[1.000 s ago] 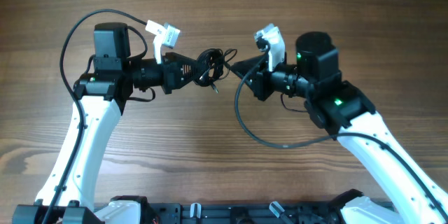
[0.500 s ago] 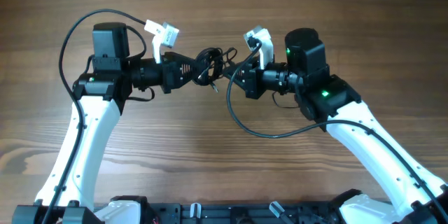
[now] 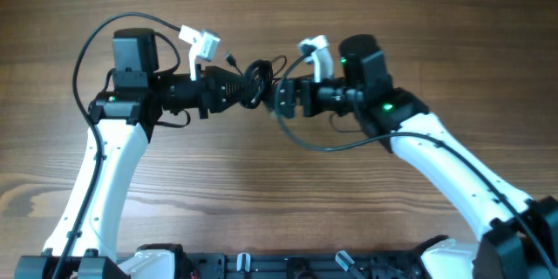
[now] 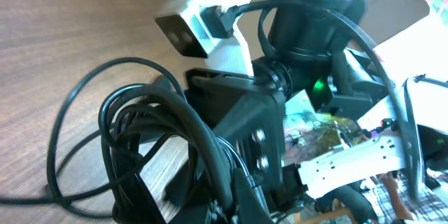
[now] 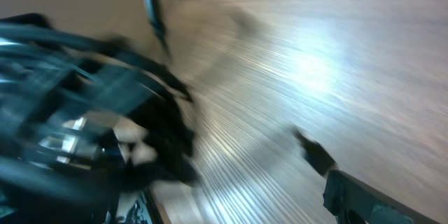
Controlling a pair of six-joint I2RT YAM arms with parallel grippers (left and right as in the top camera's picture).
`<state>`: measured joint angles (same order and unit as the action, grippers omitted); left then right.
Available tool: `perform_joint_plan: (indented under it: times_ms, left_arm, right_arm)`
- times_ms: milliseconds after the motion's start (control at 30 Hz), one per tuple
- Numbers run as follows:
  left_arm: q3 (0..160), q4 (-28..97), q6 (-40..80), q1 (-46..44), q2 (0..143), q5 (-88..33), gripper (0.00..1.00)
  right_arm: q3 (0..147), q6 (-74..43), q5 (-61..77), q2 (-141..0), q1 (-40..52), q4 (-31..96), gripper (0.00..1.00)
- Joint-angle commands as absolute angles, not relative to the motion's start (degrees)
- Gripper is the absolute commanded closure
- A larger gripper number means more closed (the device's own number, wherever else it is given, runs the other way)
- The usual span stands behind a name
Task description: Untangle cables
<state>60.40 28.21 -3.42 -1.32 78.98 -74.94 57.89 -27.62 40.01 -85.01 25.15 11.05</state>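
A tangle of black cables [image 3: 260, 77] hangs at the tip of my left gripper [image 3: 242, 87], which is shut on it. In the left wrist view the coiled cables [image 4: 140, 112] fill the foreground above my left gripper [image 4: 224, 196]. My right gripper [image 3: 281, 100] is right beside the bundle on its right side, open. The right wrist view is blurred: the cables [image 5: 84, 49] are a dark mass at the left, and bare table shows between the spread fingers of my right gripper [image 5: 255, 182]. A loose plug end [image 5: 150, 3] sticks up from the tangle.
The wooden table [image 3: 261, 192] lies under both arms. The right arm's own black wiring loop [image 3: 323, 146] hangs below its wrist, and the left arm's loop [image 3: 91, 44] arcs at the far left. White wrist cameras [image 3: 200, 44] sit above both grippers.
My right arm has moved left, up to the cable bundle, and its gripper has gone from shut to open. The left arm has held still with the cables.
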Motion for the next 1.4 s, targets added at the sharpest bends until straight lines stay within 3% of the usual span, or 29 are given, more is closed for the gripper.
perform_joint_plan:
  times_ms: [0, 167, 300, 367, 400, 433, 467, 667, 700, 767, 800, 833, 933, 1233, 1367]
  left_arm:
    - [60.99, 27.88, -4.29, 0.27, 78.67, -77.32, 0.96]
    - [60.99, 28.1, -4.86, 0.12, 78.67, -77.34, 0.96]
    - [60.97, 40.16, -31.0, 0.12, 78.67, -77.3, 0.96]
    - [60.99, 49.25, -44.75, 0.12, 78.67, -77.3, 0.96]
    - [60.97, 51.68, -48.16, 0.12, 78.67, -77.3, 0.96]
    - [60.97, 54.39, -52.4, 0.12, 78.67, -77.23, 0.96]
    - [60.97, 54.87, -53.67, 0.12, 78.67, -76.86, 0.96]
    - [60.97, 54.7, -53.82, -0.71, 78.67, -75.92, 0.96]
    - [60.97, 54.68, -53.82, -1.93, 78.67, -75.16, 0.96]
    - [60.99, 54.7, -53.54, -3.73, 78.67, -70.32, 0.96]
    - [60.99, 54.78, -53.56, -3.75, 78.67, -69.89, 0.96]
    - [60.99, 54.92, -53.56, -3.68, 78.65, -69.97, 0.96]
    - [60.99, 54.92, -53.58, -3.57, 78.65, -69.95, 0.96]
    - [60.99, 54.94, -53.52, -3.57, 78.65, -66.94, 0.96]
    - [60.99, 54.94, -53.54, -3.6, 78.65, -66.96, 0.96]
  right_arm:
    - [58.39, -25.43, 39.9, -80.51, 18.22, 14.11, 0.0]
    - [58.39, -19.22, 40.42, -80.4, 15.35, 13.23, 0.0]
    - [58.39, -15.25, 45.21, -80.4, 15.35, 8.64, 0.0]
    - [58.39, -23.2, 46.85, -80.4, 15.35, 3.73, 0.04]
    - [58.39, -28.34, 48.29, -80.4, 15.49, 2.46, 0.11]
    - [58.39, -33.01, 50.5, -80.42, 15.86, 2.24, 0.29]
    - [58.39, -33.5, 51.22, -80.44, 16.27, 2.81, 0.39]
    - [58.39, -32.53, 45.8, -83.35, 23.9, 6.68, 0.43]
    - [58.39, -31.05, 44.99, -84.73, 25.34, 6.85, 0.47]
    - [58.39, -28.84, 40.56, -86.63, 26.3, 12.01, 0.75]
    - [58.39, -28.58, 36.16, -86.94, 26.3, 15.75, 0.83]
    - [58.39, -28.69, 26.11, -87.2, 26.22, 22.59, 0.96]
    - [58.39, -31.66, -1.08, -87.18, 26.17, 38.04, 0.96]
    - [58.39, -40.77, -9.02, -87.18, 21.76, 44.14, 0.89]
    - [58.39, -40.1, -0.64, -87.18, 15.66, 44.14, 0.82]
